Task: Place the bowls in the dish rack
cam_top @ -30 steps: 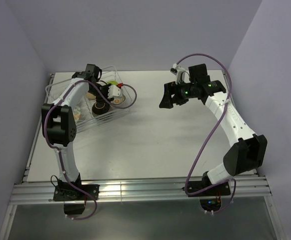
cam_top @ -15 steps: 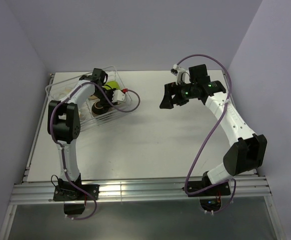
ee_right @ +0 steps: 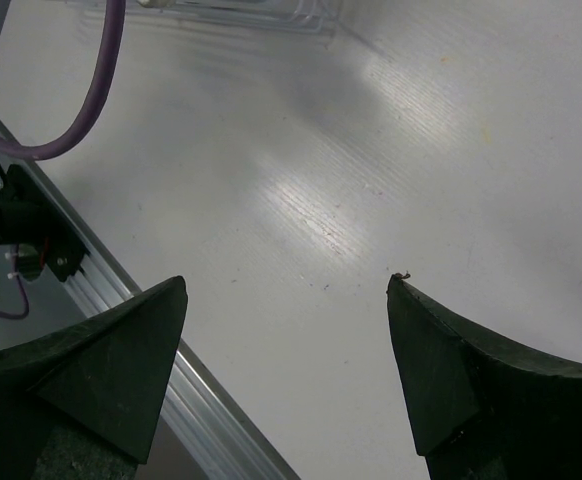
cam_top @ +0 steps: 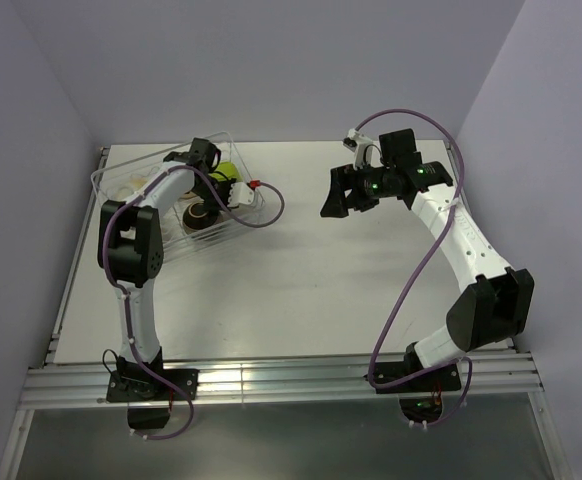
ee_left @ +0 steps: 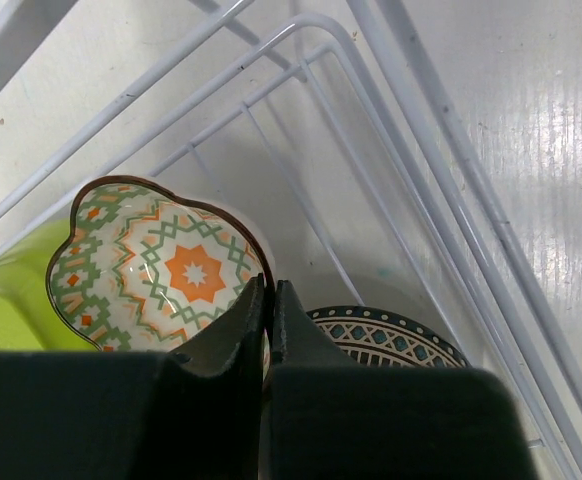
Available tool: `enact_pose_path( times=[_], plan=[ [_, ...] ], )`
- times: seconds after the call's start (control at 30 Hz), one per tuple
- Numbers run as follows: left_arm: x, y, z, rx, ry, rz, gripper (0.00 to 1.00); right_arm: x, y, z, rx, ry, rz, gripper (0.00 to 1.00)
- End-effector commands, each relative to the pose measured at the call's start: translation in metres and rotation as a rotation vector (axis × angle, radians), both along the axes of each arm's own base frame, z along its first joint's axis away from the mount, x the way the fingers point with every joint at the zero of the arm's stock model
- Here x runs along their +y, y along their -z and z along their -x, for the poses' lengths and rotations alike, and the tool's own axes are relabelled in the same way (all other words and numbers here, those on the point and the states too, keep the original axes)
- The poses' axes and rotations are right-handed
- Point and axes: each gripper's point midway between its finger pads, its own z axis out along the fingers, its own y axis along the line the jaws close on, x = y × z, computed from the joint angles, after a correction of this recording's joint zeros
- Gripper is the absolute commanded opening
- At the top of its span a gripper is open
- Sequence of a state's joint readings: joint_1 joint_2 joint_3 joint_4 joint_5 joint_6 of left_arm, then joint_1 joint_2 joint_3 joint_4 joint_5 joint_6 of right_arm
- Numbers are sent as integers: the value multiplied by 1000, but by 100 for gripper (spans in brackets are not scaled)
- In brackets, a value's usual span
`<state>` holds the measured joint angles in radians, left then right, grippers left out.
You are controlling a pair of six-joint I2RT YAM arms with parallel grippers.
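Starting at the arm bases and moving outward: crossing bare worktop [cam_top: 301, 290] first. Then meeting the right tool [ee_right: 286, 283], hung above the sheet on the right with fingers spread wide and gripping nothing. Parked there, probably, to keep out of the other arm's corner.

Moving back and leftward, arriving at the dish rack [ee_left: 316, 18] in the far-left part of the worktop. Near its front side, seen from overhead, a dark brown bowl [cam_top: 203, 215] sitting inside the wires.

Deeper in, finding the left tool [ee_left: 268, 300] with both fingers closed on the scalloped bowl's rim. Just under its right finger, the edge of a blue-green patterned bowl [ee_left: 386, 335] peeking out, low in the rack. Right behind the tips, the scalloped bowl [ee_left: 166, 270], patterned inside turned toward the wrist camera and set against the lime-green bowl [ee_left: 11, 310] on its left. Nested close like that, presumably, to share one end of the rack.

Spotting no bowl outside the rack from overhead, so judging the loading done or nearly so. Shut fingers gripping the scalloped bowl by its rim look suited to a small nudge.
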<state>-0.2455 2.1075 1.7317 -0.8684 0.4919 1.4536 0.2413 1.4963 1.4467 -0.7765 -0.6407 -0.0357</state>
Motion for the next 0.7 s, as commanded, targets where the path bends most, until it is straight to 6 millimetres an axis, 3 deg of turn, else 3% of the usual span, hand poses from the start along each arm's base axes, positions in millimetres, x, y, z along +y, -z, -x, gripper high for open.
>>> enact_pose_path(
  times=[0.0, 0.27, 0.53, 0.67],
  plan=[
    [-2, 1, 11, 54, 3, 13, 2, 0, -3, -2, -12, -9, -15, 88],
    [-9, -10, 13, 107, -53, 57, 0, 1, -4, -1, -6, -12, -21, 86],
    [-25, -53, 7, 173, -107, 260, 0, 2, -4, 2, -2, -18, -31, 86],
    [-25, -64, 8, 234, -134, 336, 0, 3, -5, 3, 5, -23, -37, 85]
  ],
)
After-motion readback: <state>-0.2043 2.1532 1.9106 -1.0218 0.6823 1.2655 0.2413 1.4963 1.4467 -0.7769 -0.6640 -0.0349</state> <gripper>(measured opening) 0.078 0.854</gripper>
